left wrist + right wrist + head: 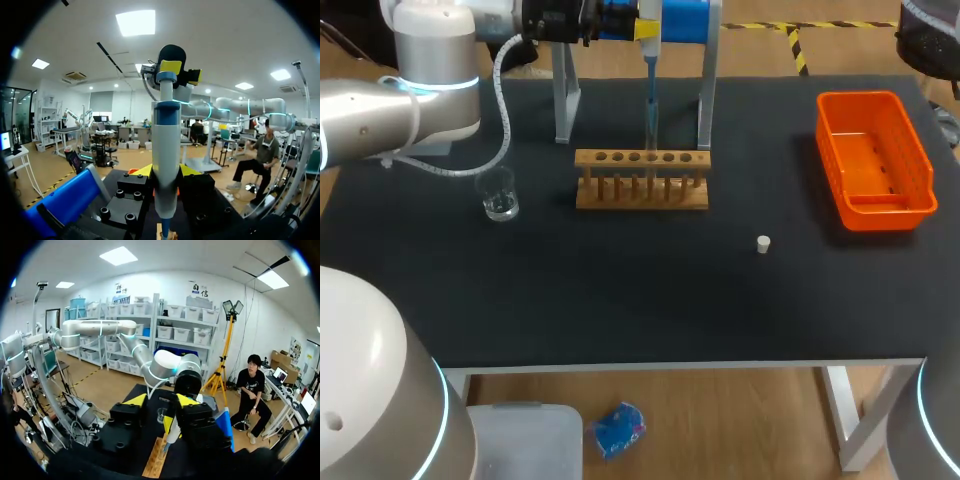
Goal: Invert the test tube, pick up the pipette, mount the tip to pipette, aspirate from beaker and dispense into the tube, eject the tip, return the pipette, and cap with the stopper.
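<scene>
Your left gripper (166, 171) pinches the pipette (165, 135) upright, its lower end down at the wooden rack (642, 190). Your right gripper (160, 402) stands spread, back from the rack. The beaker (500, 196) sits left of the rack, and the stopper (763, 243) lies on the table (620, 290) to its right.

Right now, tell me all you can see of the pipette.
The pipette hangs upright, its body gripped from both sides by the yellow-tipped fingers of the left gripper. It looks plastic: a grey-blue barrel, a darker blue collar above it and a blue-grey knob at the top. In the head view its thin bluish lower end points down at a middle hole of the wooden rack; whether they touch cannot be told.
</scene>
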`<action>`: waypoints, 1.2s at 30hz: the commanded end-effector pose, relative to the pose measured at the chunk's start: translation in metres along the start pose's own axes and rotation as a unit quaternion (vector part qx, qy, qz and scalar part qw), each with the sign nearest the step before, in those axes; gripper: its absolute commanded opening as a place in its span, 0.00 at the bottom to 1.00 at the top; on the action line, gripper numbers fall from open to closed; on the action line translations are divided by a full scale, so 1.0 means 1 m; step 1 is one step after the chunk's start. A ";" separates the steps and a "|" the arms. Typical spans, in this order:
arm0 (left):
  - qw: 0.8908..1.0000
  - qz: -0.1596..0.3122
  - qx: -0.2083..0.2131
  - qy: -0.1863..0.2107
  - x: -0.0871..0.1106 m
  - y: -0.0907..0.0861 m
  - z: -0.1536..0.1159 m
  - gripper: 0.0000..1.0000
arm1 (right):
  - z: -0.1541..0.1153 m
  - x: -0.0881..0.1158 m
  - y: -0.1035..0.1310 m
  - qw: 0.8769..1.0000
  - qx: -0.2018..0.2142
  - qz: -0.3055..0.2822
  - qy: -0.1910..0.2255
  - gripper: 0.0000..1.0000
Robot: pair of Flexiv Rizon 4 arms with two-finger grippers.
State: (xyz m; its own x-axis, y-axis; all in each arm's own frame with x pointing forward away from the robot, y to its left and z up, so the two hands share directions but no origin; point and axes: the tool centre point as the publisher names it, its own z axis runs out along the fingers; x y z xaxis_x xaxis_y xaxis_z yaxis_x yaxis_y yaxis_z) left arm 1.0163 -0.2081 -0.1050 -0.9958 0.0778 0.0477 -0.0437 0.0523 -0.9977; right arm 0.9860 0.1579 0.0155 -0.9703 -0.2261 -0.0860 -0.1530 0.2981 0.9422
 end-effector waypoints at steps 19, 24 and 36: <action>1.000 0.000 -0.001 -0.001 0.001 -0.001 0.000 0.00 | 0.029 -0.011 0.010 0.994 -0.102 0.009 0.036 0.00; 1.000 0.000 -0.001 -0.001 0.001 -0.001 0.000 0.00 | 0.039 -0.014 0.016 0.990 -0.135 0.005 0.046 0.00; 1.000 0.000 -0.001 -0.001 0.001 -0.001 0.000 0.00 | 0.044 -0.024 0.013 0.987 -0.155 0.011 0.044 0.00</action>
State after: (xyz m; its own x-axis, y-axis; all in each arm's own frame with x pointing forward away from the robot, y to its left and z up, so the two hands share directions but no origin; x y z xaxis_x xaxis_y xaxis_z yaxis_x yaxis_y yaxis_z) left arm 1.0163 -0.2081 -0.1050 -0.9958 0.0777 0.0478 -0.0438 0.0523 -0.9977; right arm 0.9952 0.2088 0.0152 -0.9523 -0.3013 -0.0491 -0.0536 0.0068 0.9985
